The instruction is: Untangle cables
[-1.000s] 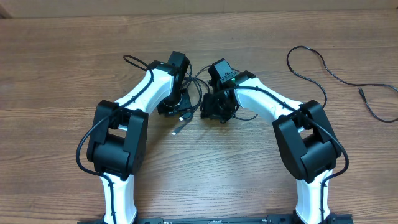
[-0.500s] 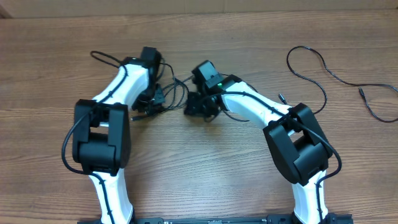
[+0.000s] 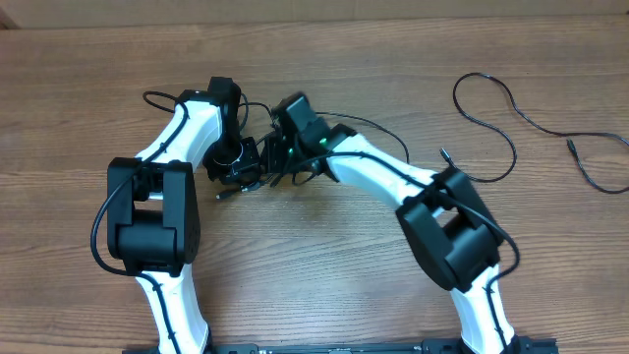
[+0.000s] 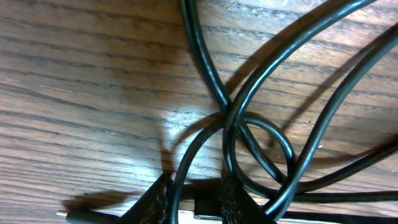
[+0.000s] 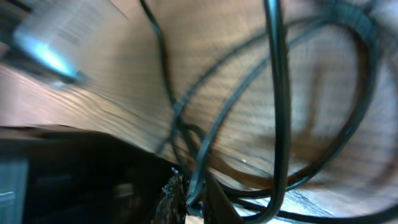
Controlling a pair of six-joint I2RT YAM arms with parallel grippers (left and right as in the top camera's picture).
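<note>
Swung leftward, left tool (image 4: 193, 202) open, right tool (image 5: 189, 199) clamps cables (image 4: 224, 117); right wrist view blurred.

I see black cables (image 4: 189, 18), a brown wood-grained table (image 3: 324, 295), the left arm (image 3: 182, 133) and right arm (image 3: 378, 175) white with black joints, and two green lights (image 3: 321, 141).

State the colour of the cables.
Black cables, clearest in the left wrist view.

Right wrist view motion-blurred, cables (image 5: 277, 93) smeared; left gripper (image 4: 194, 204) cropped by bottom edge (grip unclear).
</note>
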